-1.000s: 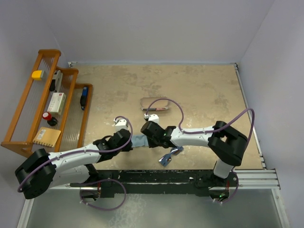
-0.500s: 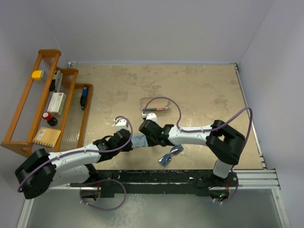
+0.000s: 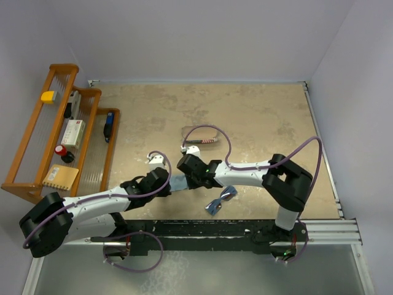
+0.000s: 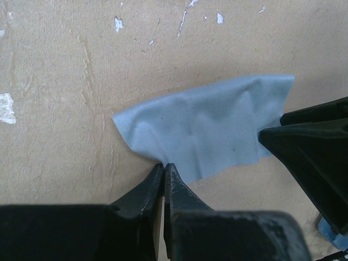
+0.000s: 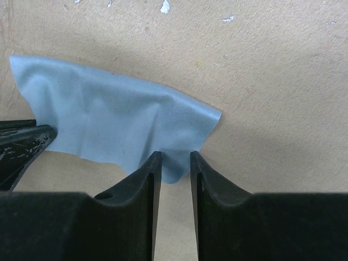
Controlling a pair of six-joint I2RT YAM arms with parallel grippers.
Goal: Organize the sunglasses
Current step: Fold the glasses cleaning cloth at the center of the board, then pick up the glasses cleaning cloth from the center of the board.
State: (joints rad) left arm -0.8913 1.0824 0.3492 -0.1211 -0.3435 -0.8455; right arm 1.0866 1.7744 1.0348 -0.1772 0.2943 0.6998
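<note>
The sunglasses (image 3: 221, 199), with blue lenses and thin dark arms, lie on the table near the front edge, right of both grippers. A lens tip also shows in the left wrist view (image 4: 333, 238). A light-blue cloth (image 3: 178, 182) lies rumpled between the grippers. My left gripper (image 4: 163, 166) is shut on the cloth's (image 4: 206, 130) near-left edge. My right gripper (image 5: 175, 157) is narrowly open, with a corner of the cloth (image 5: 109, 125) between its fingertips. In the top view the left gripper (image 3: 169, 184) and right gripper (image 3: 186, 179) face each other across the cloth.
The oval silvery-grey glasses case (image 3: 199, 134) lies behind the right arm. A wooden rack (image 3: 37, 132) with several small items stands at the left. The right arm's cable loops over the case. A wall borders the table on the right.
My right gripper has moved only slightly left, staying at the cloth's right corner. The left arm, sunglasses and case have not moved.
</note>
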